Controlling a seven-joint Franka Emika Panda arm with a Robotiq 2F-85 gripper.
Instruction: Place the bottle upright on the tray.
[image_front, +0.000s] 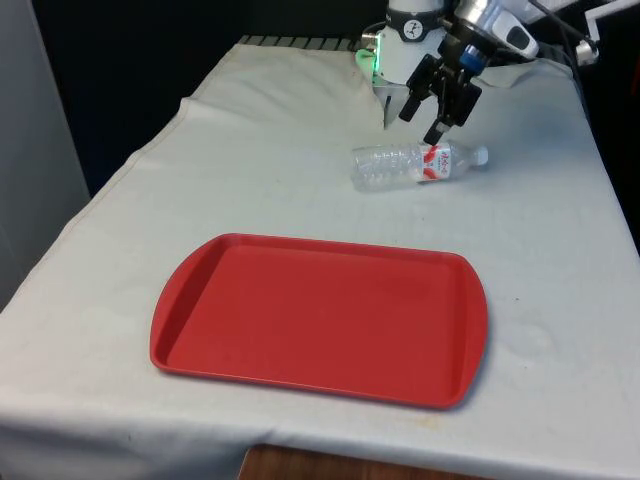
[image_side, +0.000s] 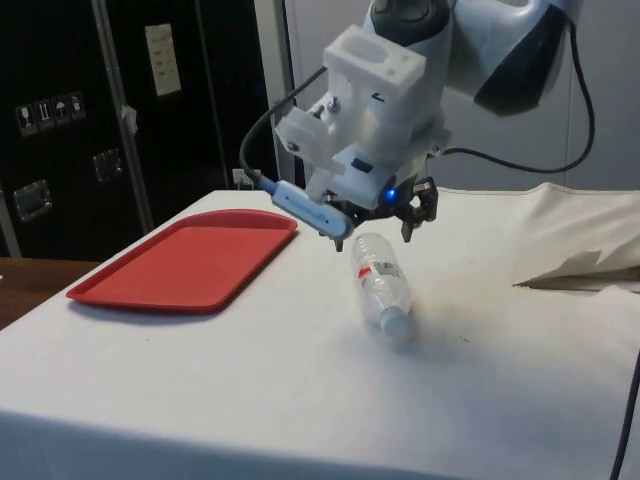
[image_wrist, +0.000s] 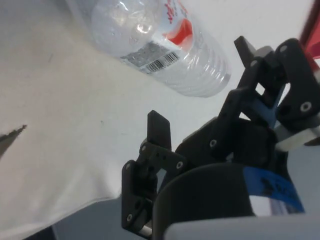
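A clear plastic bottle (image_front: 415, 165) with a red and white label and a white cap lies on its side on the white cloth, its cap towards the front view's right. It rests beyond the red tray (image_front: 320, 310), on the robot's side. My gripper (image_front: 422, 125) hangs just above the bottle's middle, open and tilted, with nothing between its fingers. In the side view the gripper (image_side: 375, 232) hovers over the bottle (image_side: 383, 283) at its base end, and the tray (image_side: 185, 262) lies to its left. The wrist view has the bottle (image_wrist: 165, 45) close beyond the spread fingers (image_wrist: 159, 127).
The tray is bare and flat, with a raised rim. A fold of the white cloth (image_side: 580, 262) rises near the robot's base. The table's edge runs just in front of the tray in the front view.
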